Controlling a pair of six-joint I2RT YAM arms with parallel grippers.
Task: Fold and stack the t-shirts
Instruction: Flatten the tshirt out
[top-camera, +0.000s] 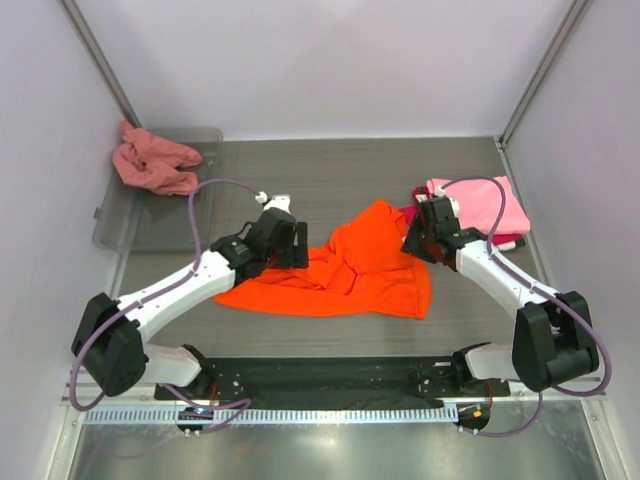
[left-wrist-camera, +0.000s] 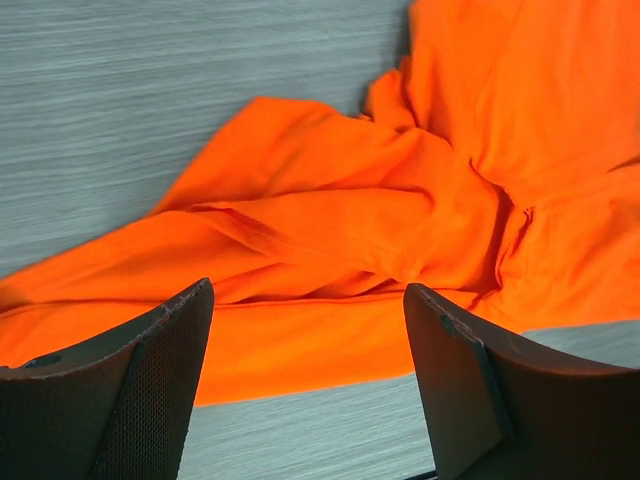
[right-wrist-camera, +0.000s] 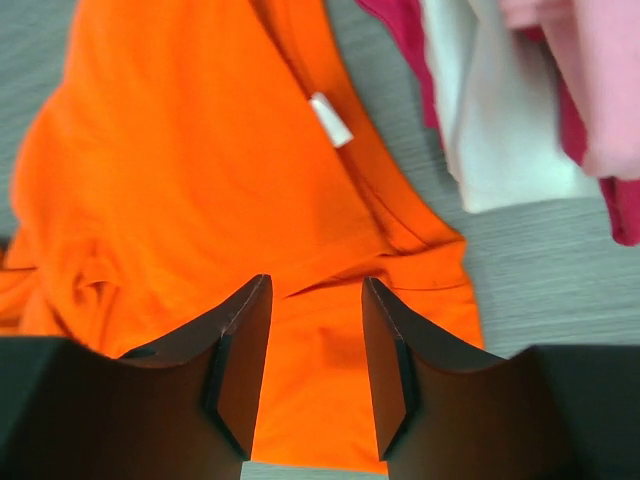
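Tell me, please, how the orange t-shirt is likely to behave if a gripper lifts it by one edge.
The orange t-shirt would probably hang limp, since it lies in soft creases. It looks thin and light. Pushed, it would likely bunch up rather than slide whole across the table.

I see bare worktop (top-camera: 340, 175) across the far middle, between the grey tray (top-camera: 150, 235) at far left and the pink shirt (top-camera: 495, 205) lying on the crimson shirt (top-camera: 508, 241) at far right; a hand could pass there. The crumpled orange shirt (top-camera: 350, 270) fills the centre. My left hand (top-camera: 292, 248) sits at its left edge, and my right hand (top-camera: 418, 238) is squeezed between it and that stack.
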